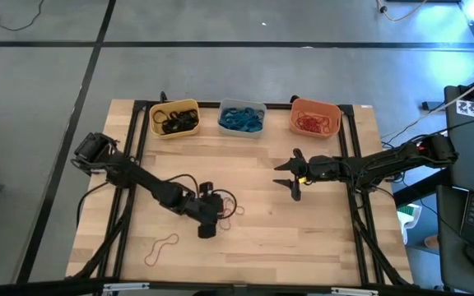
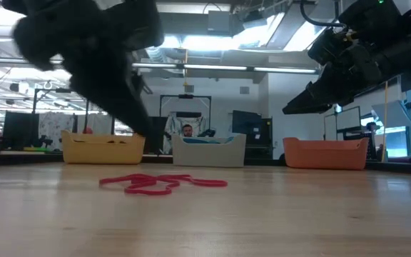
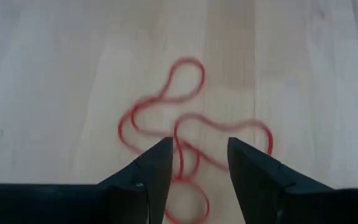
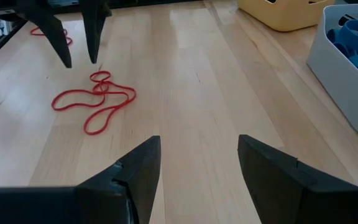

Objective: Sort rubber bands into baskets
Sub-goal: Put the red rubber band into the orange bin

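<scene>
High view: left gripper sits lower centre over tangled red rubber bands; right gripper waits mid-right, jaws spread, empty. Left wrist view: jaws apart astride the loops, gripping nothing; next, close on a strand for the orange basket. Low view: dark arm hovers above the bands

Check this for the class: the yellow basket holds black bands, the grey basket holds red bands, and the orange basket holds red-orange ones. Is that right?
One detail is wrong. The high view shows the grey basket holding blue bands, not red. The rest stands: the yellow basket holds black bands and the orange basket holds red-orange ones.
</scene>
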